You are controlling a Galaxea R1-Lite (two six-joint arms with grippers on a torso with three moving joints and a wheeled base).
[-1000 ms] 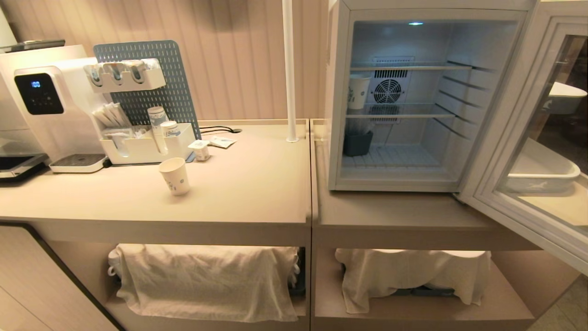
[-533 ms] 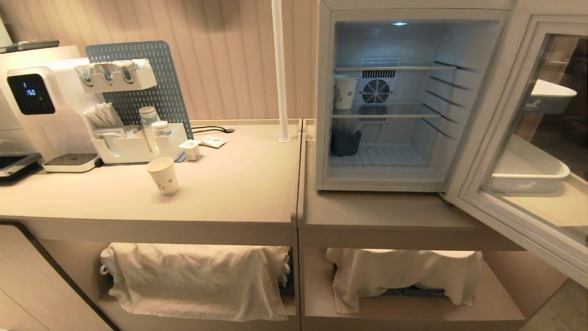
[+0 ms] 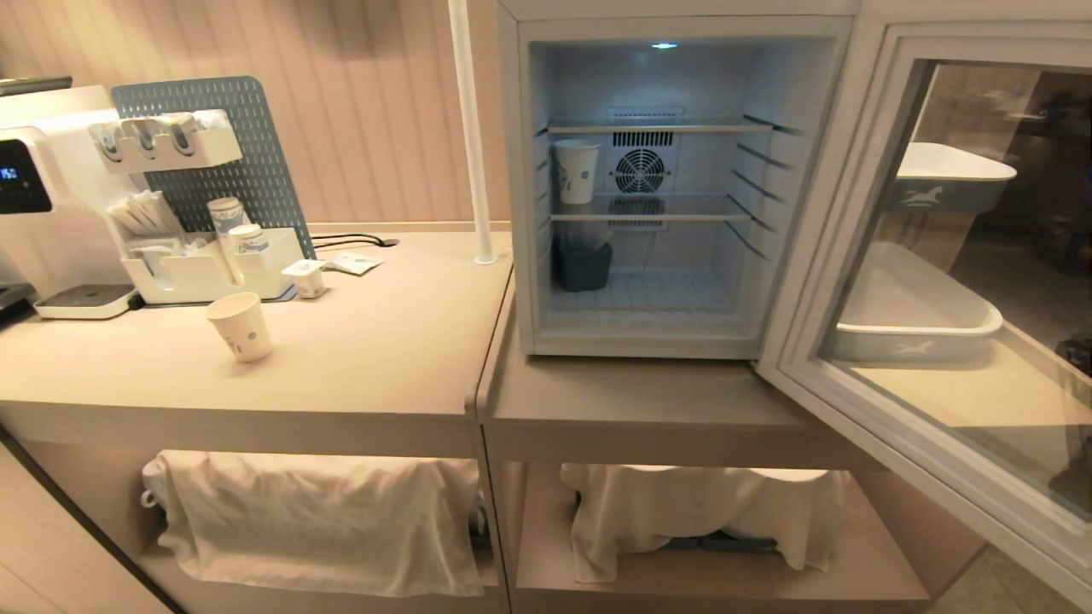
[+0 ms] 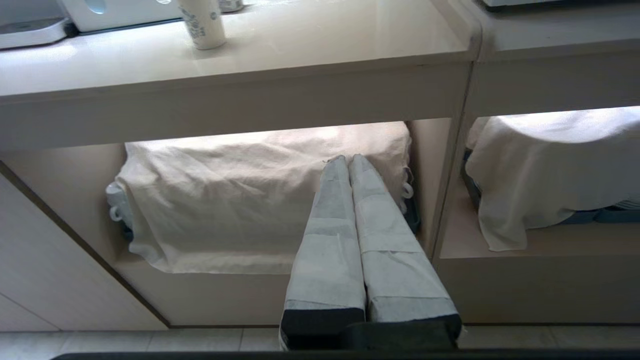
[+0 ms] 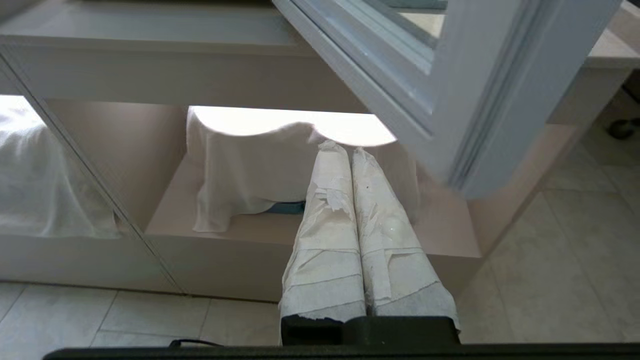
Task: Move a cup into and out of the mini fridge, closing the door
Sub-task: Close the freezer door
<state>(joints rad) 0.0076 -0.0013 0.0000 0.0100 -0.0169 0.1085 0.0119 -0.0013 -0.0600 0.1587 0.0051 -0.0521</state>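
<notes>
The cup (image 4: 202,22) stands on the counter, above the closed left gripper (image 4: 348,159).

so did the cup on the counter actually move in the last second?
No. The cup keeps its spot before the white organizer; the whole head view shifted left, so the camera moved.

On the left end of the table (image 3: 375,358) stands a white water dispenser (image 3: 34,213) with a black display. Beside it a blue-grey pegboard (image 3: 247,162) leans against the wall, carrying a white rack (image 3: 171,149). In front of the pegboard sits a white organiser tray (image 3: 205,277) holding a stack of blue-patterned paper cups (image 3: 226,217) and paper sachets. A small creamer tub (image 3: 305,278) stands just beside the tray, with a flat sachet (image 3: 351,263) near it and a black cable (image 3: 350,240) behind. A white pole (image 3: 471,136) rises from the table. On the open shelves below, two pale cloths (image 3: 316,520) (image 3: 691,512) drape over hidden items.
</notes>
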